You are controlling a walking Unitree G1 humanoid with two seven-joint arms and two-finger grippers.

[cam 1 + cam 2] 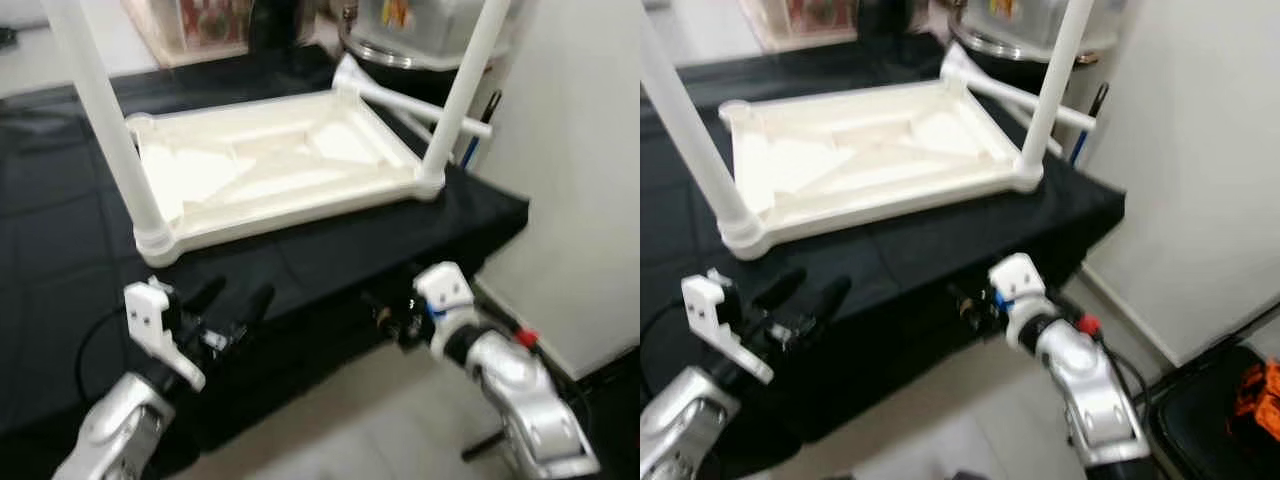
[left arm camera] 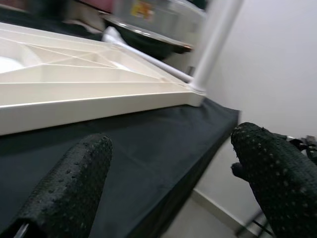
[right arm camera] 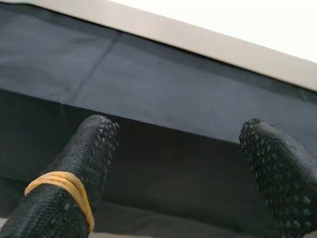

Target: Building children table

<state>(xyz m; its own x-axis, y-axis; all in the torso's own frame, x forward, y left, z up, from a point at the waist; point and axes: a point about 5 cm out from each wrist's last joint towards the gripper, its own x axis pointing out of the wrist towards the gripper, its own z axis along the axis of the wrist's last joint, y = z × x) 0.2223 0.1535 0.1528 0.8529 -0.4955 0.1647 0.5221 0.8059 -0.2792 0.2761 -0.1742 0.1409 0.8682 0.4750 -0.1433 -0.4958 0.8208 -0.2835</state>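
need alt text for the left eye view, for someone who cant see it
A white plastic table top lies upside down on a black-draped surface, with two legs standing upright at its near corners and a third leg lying at the far right corner. Below it, the left pincer and right pincer hang at the cloth's front edge, holding nothing.

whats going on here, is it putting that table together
A white tabletop lies upside down on a black-covered surface. Two white legs stand in its near corners, one on the left and one on the right; a third leg lies at the far corner. The left gripper and right gripper hover open at the near edge, holding nothing.
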